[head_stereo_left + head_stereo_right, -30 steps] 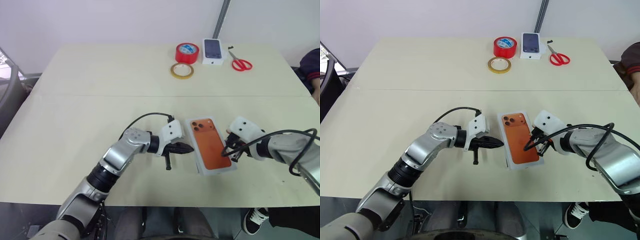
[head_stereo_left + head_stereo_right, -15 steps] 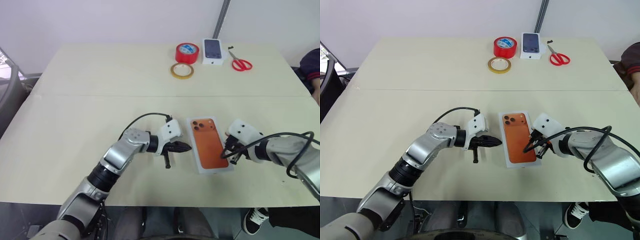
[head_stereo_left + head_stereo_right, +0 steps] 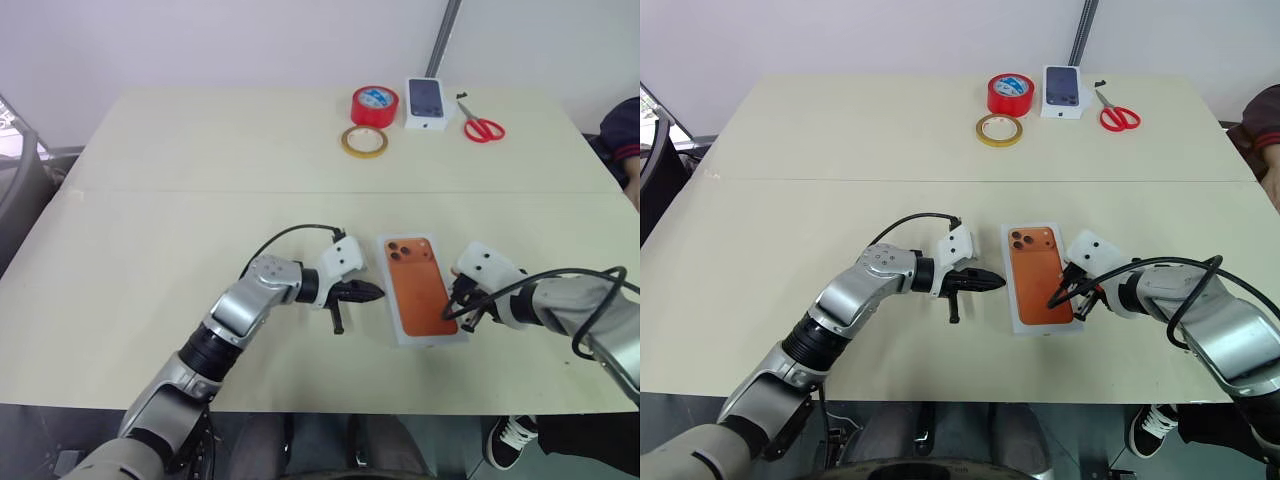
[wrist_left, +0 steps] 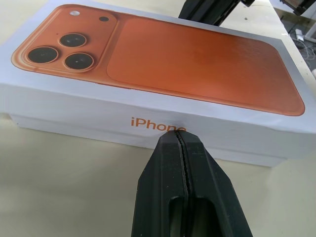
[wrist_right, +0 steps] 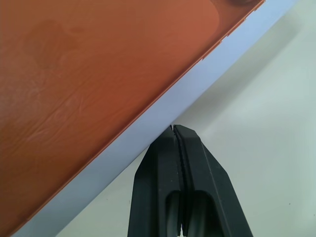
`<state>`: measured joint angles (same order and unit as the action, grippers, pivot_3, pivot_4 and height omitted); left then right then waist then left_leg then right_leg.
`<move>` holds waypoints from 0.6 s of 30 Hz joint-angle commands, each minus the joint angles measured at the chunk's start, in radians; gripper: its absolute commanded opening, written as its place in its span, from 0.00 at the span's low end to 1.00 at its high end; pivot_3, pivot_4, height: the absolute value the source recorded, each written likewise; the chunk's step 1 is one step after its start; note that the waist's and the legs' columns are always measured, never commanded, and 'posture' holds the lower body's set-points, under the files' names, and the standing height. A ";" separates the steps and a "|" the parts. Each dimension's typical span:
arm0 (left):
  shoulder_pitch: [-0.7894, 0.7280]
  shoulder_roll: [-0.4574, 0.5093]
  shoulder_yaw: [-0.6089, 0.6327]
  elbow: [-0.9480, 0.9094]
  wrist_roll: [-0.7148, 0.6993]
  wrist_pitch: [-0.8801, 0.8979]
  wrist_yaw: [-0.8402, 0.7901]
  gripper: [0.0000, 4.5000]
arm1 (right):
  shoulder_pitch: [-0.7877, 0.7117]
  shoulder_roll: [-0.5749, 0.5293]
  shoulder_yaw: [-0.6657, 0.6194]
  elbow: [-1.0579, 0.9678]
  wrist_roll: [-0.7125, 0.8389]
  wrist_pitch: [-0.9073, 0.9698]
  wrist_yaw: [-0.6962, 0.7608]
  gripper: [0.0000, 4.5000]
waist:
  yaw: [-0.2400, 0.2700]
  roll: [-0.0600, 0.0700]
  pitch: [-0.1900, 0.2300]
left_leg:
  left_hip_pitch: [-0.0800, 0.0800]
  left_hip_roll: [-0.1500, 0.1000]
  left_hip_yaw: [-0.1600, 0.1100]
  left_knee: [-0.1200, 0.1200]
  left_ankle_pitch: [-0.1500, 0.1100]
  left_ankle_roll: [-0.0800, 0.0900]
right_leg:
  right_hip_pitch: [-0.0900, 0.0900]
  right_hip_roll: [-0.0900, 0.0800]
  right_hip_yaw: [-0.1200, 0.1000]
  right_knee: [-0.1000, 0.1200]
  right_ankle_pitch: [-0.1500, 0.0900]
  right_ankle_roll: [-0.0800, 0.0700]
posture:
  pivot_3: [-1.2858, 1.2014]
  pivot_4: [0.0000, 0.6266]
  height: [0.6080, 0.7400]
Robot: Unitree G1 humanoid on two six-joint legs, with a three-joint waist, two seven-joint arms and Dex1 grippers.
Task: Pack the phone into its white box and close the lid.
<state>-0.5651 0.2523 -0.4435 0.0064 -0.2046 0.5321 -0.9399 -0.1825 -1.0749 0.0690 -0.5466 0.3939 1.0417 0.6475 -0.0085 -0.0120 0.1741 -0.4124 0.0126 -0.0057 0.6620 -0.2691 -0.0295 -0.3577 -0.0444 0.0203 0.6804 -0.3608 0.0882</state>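
Observation:
The white box [image 4: 74, 111] lies near the table's front edge with its lid on. The lid top carries an orange phone picture [image 3: 420, 288] with three lenses, and "iPhone" is printed on the side wall. The phone itself is hidden. My left gripper [image 3: 378, 292] is shut, its tip touching the box's left side wall just under the lettering [image 4: 178, 136]. My right gripper [image 3: 1055, 298] is shut too, its tip against the lid's right edge [image 5: 174, 129]. Neither holds anything.
At the table's far edge stand a red tape roll [image 3: 374, 105], a tan tape ring [image 3: 364, 141], a small white carton with a dark phone picture [image 3: 426, 102] and red scissors [image 3: 482, 127]. A person's sleeve [image 3: 625, 140] shows at the right edge.
The white box has turned a little and now lies straighter between the two shut grippers. Both grippers have stayed nearly in place.

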 commanded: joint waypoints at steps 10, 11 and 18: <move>-0.023 -0.011 0.008 -0.005 0.003 -0.035 -0.001 0.00 | 0.014 -0.012 -0.060 -0.014 -0.008 -0.001 0.015 0.01 | 0.001 0.000 0.000 | 0.000 0.000 0.000 0.001 0.000 0.000 | 0.000 0.000 0.000 0.000 0.000 0.000 | 0.52 0.24 0.97; -0.021 -0.007 0.011 -0.005 0.003 -0.036 -0.001 0.00 | 0.020 -0.018 -0.070 -0.012 -0.009 -0.004 0.020 0.01 | 0.000 0.000 0.000 | 0.000 0.000 0.000 0.001 0.000 0.000 | 0.000 0.000 0.000 0.000 0.000 0.000 | 0.52 0.24 0.97; -0.038 0.005 0.115 -0.005 -0.051 -0.003 0.022 0.00 | 0.167 -0.111 -0.290 -0.047 0.015 -0.108 0.173 0.01 | 0.003 0.000 0.000 | 0.000 0.000 0.000 0.001 0.000 0.000 | 0.000 0.000 0.000 0.001 0.000 0.000 | 0.52 0.24 0.97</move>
<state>-0.5795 0.2607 -0.3640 0.0253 -0.2309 0.5279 -0.9251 -0.0259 -1.1670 -0.1497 -0.5510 0.3911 0.9678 0.7784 -0.0060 -0.0119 0.1740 -0.4120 0.0125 -0.0057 0.6627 -0.2693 -0.0293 -0.3571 -0.0443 0.0202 0.6808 -0.3609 0.0883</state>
